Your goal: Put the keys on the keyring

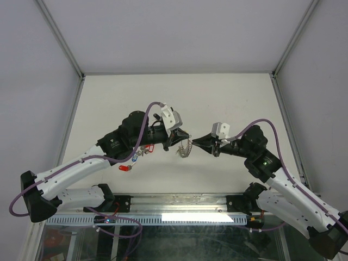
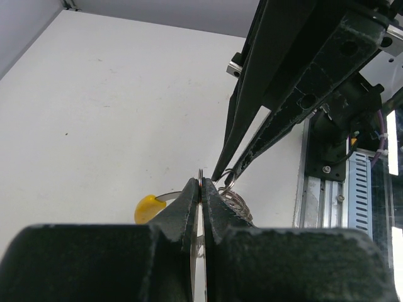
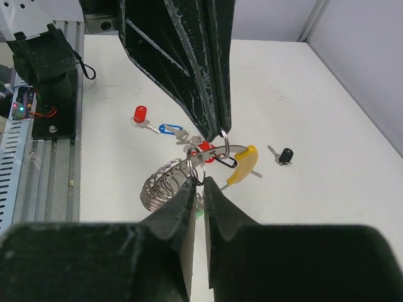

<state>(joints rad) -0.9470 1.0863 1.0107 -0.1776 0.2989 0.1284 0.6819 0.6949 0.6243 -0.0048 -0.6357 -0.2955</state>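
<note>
While the white table (image 1: 136,98) spreads under pale walls (image 1: 32,65) and a metal frame (image 1: 60,38), my left pincer (image 2: 200,189) is clamped on the keyring (image 3: 225,141), near the table's middle between both pincer tips. A coil of rings (image 3: 165,185) hangs beside it. The yellow-tagged key (image 3: 244,165) slants, its tag uppermost. My right pincer (image 3: 203,184) shows a thin slit; I cannot tell whether it grips.

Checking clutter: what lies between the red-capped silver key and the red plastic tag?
A blue plastic tag joined to a small silver key, shown in the right wrist view.
</note>
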